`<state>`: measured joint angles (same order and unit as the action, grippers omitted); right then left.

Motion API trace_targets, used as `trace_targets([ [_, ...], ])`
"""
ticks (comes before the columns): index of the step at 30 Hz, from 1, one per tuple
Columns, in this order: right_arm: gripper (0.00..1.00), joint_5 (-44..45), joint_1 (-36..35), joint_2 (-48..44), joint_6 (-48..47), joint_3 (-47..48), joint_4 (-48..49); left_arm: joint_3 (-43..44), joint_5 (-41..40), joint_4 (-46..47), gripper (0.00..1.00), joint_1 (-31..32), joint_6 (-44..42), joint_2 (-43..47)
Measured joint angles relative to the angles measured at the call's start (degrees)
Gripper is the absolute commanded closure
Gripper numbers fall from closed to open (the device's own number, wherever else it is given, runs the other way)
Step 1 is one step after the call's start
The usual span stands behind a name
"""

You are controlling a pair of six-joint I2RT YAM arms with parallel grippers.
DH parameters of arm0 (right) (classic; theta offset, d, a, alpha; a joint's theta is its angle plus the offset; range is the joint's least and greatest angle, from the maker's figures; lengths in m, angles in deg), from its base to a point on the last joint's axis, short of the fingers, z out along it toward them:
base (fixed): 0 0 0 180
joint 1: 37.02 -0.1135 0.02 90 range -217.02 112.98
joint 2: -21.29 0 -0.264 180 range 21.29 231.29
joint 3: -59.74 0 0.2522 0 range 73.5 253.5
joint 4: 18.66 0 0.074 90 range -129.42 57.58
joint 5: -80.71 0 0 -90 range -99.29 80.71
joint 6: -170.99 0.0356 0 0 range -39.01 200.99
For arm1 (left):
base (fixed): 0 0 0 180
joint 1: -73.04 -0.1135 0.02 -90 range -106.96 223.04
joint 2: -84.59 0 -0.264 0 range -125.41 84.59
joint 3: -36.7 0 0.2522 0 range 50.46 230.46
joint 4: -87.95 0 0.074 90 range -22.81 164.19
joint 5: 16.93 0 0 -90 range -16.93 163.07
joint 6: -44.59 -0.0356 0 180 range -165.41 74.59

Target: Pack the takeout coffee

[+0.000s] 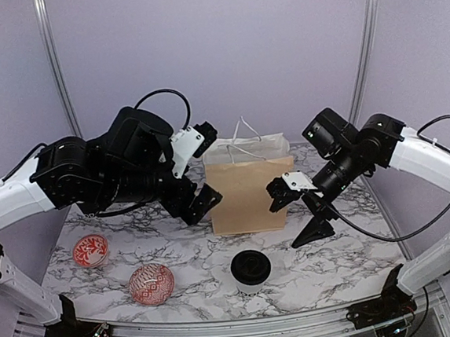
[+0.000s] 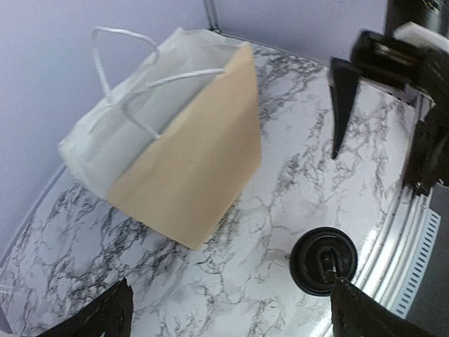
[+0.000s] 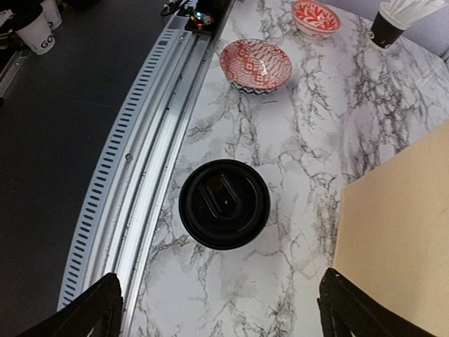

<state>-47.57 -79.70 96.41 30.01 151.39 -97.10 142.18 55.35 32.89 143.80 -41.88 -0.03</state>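
Packing looked barely started: lidded cup (image 1: pixel 250 269) stood on table (image 1: pixel 351 261) in front of paper bag (image 1: pixel 250 188), untouched, left gripper (image 1: pixel 206 168) and right gripper (image 1: pixel 298 214) both hovering spread and empty; bag's interior hidden, so contents unknown.

Light was even and diffuse, coming from overhead; all three views were bright. Shadows were soft: only a faint one lay at the foot of the paper bag (image 1: pixel 251 194) on the table (image 1: pixel 136 231). In the left wrist view, white glare washed out the marble beside the black lid (image 2: pixel 323 261). The top view was slightly soft, and the frame posts (image 1: pixel 52 57) splayed outward towards its upper edge.
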Motion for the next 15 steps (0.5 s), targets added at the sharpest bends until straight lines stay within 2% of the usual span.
trace_targets([
  [9, 0.02, 7.5, -10.6, 10.6, 0.5, 1.9, 2.9, -11.0, -12.0, 8.0, 0.01, -10.6, 5.2, 6.5],
  [15, 0.12, 13.2, -14.8, 15.9, 1.1, 2.1, 4.8, -14.3, -14.6, 10.4, 0.01, -12.2, 7.0, 7.5],
])
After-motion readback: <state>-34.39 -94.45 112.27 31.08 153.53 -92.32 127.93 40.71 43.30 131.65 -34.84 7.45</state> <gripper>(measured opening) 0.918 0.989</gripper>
